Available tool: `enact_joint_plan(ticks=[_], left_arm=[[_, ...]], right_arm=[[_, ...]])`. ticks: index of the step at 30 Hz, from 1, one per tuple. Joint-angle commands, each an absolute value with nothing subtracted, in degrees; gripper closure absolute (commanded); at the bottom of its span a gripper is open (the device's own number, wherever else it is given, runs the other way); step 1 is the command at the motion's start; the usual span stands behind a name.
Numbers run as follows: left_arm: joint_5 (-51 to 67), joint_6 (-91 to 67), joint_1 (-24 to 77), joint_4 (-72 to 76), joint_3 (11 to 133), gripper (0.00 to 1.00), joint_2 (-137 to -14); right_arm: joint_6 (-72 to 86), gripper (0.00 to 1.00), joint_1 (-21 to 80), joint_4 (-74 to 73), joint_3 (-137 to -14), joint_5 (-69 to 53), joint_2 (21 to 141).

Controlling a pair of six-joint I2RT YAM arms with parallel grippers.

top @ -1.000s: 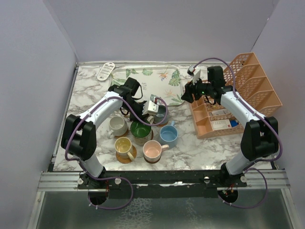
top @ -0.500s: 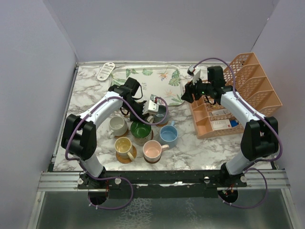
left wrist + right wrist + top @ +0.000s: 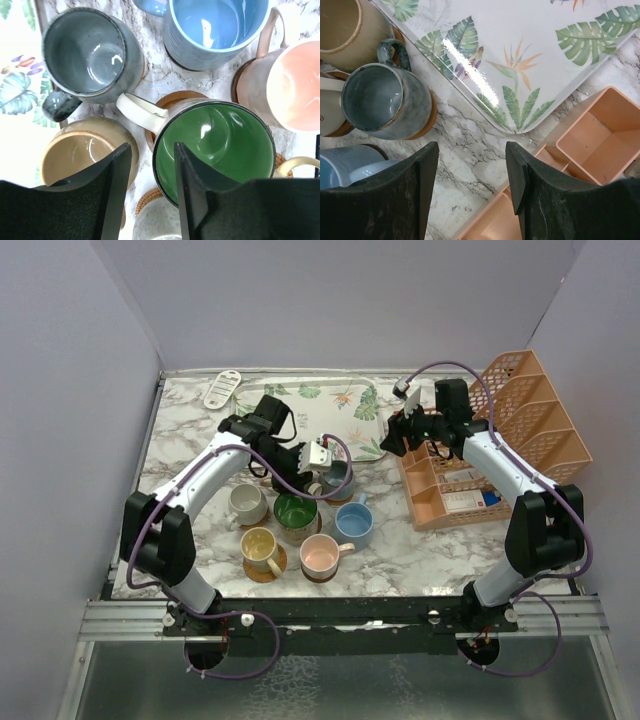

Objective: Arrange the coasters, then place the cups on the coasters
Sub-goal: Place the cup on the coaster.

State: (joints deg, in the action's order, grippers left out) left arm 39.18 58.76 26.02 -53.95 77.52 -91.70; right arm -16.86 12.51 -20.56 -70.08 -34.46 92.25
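Seven cups: all standing in one cluster below my left gripper point(image 3: 151, 147); the yellow cup point(image 3: 259, 545) and cream-white cup point(image 3: 247, 502) are clearest from above.
Left gripper: fingers spread, nothing between them. A second ago they were closed on the green cup.
What changed: I have let go and lifted back, so that cup now stands free, below one of my fingertips.
Under my fingers: the tan cup point(image 3: 75, 155) below one, the green cup point(image 3: 215, 150) below the other.
Further ahead: the light blue cup point(image 3: 215, 25), with the pink cup point(image 3: 295, 90) beside it.
Coaster point(image 3: 431, 117): a brown edge shows under the grey-blue cup, so I judge it seated on its disc.
Other coasters: edges peek out beneath most cups; I cannot confirm every one.
Right gripper point(image 3: 471, 147): fingers apart, holding nothing, unmoved. It hangs over bare marble, the grey-blue cup to one side and the orange rack point(image 3: 590, 130) to the other.
Meaning for the task: this looks like the last placement, so I think little remains beyond clearing the arm without nudging a handle.
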Motion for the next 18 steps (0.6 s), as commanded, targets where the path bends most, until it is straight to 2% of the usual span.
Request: enact_joint_plan(ticks=[1,8,14,18], left_arm=[[39.3,56.1,26.4,-52.4,79.1,0.54,-87.1],[30.0,48.1,26.2,-43.0,74.6,0.47,-79.9],[19.3,38.1,24.4,-28.9,69.9,0.28,-71.9],[13.3,29.6,19.3,-21.7,67.9,0.20,-69.7]], right_arm=[[-17.7,0.43,12.1,-21.5,-71.2,-35.8,91.7],[-18.0,0.39,12.1,-26.6,-75.9,-26.7,91.0],[-19.3,0.34,12.1,-32.5,-79.9,-14.8,92.0],[-19.7,0.32,12.1,-36.1,-82.5,-9.2,93.0]])
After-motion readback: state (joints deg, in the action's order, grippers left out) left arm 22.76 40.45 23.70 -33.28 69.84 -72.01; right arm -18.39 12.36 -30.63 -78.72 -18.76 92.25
